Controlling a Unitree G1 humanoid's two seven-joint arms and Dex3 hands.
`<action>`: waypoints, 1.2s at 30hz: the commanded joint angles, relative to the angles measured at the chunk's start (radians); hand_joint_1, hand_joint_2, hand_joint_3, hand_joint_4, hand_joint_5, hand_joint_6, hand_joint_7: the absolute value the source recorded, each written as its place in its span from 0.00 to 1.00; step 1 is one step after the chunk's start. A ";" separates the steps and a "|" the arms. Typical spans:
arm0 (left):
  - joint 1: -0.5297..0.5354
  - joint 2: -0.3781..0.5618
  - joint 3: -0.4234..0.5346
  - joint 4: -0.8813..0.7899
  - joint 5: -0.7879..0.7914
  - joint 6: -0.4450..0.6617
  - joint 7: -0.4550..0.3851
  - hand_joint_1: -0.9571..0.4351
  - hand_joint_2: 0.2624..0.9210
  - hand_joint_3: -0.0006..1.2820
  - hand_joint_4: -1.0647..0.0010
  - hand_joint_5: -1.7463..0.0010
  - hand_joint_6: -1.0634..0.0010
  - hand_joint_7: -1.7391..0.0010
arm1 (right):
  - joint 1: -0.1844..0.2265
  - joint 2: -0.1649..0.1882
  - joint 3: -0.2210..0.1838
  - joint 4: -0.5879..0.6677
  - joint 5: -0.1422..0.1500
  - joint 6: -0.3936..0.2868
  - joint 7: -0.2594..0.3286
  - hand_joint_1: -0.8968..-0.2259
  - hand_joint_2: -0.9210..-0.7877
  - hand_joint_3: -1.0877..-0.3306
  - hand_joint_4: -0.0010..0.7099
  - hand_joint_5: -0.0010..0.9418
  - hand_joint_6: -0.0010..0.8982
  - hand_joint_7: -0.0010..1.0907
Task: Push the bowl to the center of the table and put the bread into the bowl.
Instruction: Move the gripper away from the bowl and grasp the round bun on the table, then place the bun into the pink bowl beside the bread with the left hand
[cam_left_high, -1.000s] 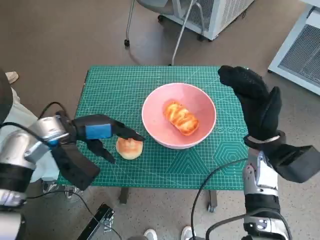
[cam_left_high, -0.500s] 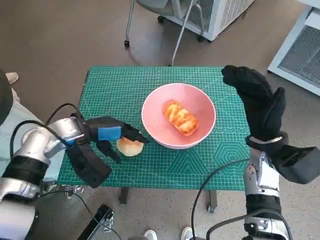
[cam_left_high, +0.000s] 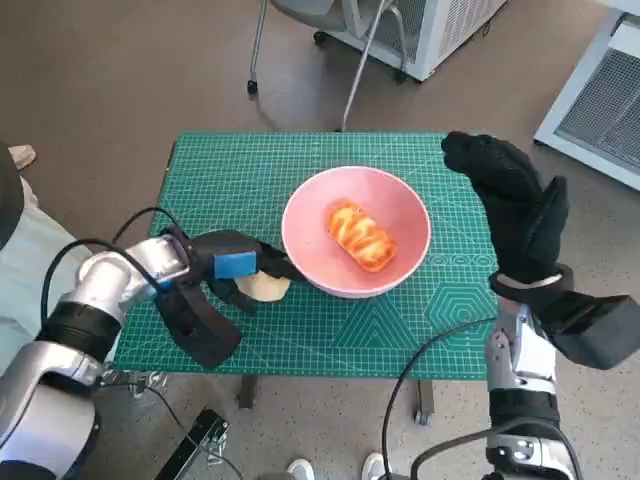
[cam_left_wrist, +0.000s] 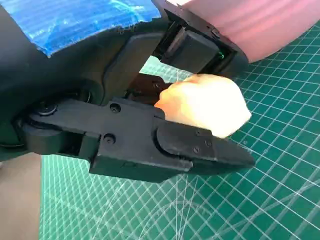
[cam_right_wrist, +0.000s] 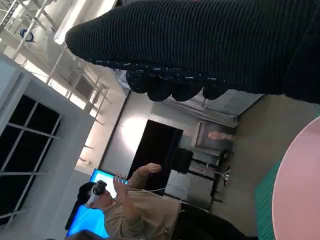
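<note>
Since earlier, my left hand (cam_left_high: 232, 268) has closed around the bun (cam_left_high: 266, 287), lower left; soft, light—I grip its sides gently.

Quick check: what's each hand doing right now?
Left hand: fingers closed around the bun, beside the bowl.
Right hand: open, holding nothing.

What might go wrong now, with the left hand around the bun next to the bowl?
The left hand has its fingers around the bun, which lies close against the pink bowl; lifting may knock the bowl sideways. The bowl already holds a bread roll, so the bun could land on it and roll out.
</note>
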 joint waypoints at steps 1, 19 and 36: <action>-0.014 0.016 -0.043 0.046 0.052 0.008 0.070 0.66 1.00 0.15 0.51 0.45 0.44 0.28 | 0.025 0.003 0.000 0.002 0.000 0.007 -0.003 0.34 0.00 0.49 0.53 0.06 0.03 0.71; -0.097 0.148 0.106 -0.003 -0.143 -0.065 -0.040 0.69 1.00 0.06 0.43 0.33 0.35 0.32 | 0.027 0.012 0.006 0.004 -0.005 0.005 -0.006 0.36 0.00 0.50 0.53 0.06 0.03 0.70; -0.173 0.141 0.310 -0.230 -0.343 -0.025 -0.171 0.69 1.00 0.05 0.40 0.35 0.35 0.32 | 0.011 0.005 0.019 0.022 -0.020 0.003 -0.004 0.36 0.00 0.47 0.52 0.06 0.01 0.71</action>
